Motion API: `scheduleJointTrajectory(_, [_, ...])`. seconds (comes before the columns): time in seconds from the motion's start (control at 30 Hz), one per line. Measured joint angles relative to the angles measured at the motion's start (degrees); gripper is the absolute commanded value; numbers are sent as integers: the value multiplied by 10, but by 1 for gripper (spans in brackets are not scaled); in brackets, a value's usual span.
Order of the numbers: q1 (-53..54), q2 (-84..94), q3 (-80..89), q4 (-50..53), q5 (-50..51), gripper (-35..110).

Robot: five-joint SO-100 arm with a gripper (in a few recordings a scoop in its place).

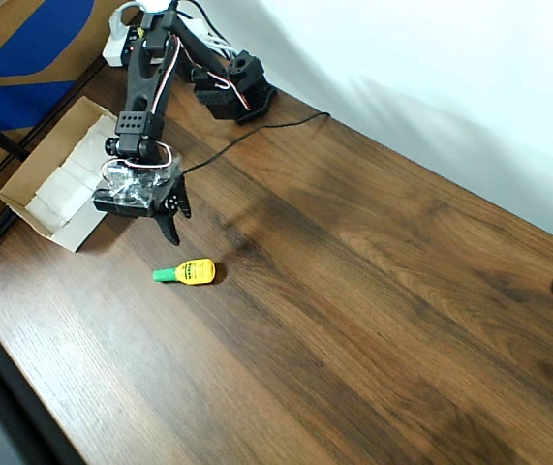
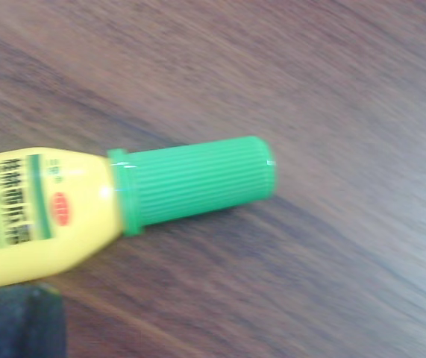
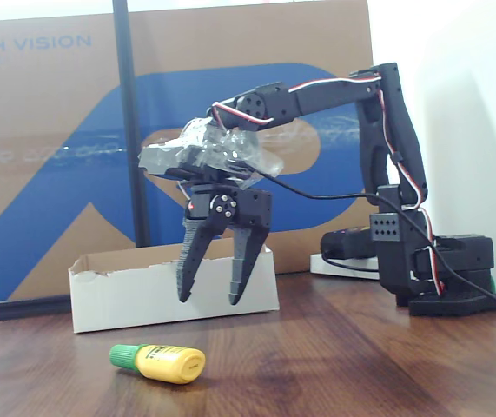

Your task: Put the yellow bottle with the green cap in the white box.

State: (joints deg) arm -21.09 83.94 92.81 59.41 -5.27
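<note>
Bottle (image 3: 159,362) lies on its side on the table (image 1: 373,291), below and just ahead of the claw (image 3: 213,299), cap (image 2: 194,183) pointing left, the box (image 3: 143,291) behind. Claw hangs partly open, holding nothing. Judged step: the approach. Next, lower to straddle the yellow body, then close.
</note>
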Motion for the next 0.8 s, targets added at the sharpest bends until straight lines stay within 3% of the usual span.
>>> scheduleJointTrajectory(0.43, [11, -113, -169, 66, 21, 28])
scheduleJointTrajectory(0.8, [10, -197, -216, 63, 14, 34])
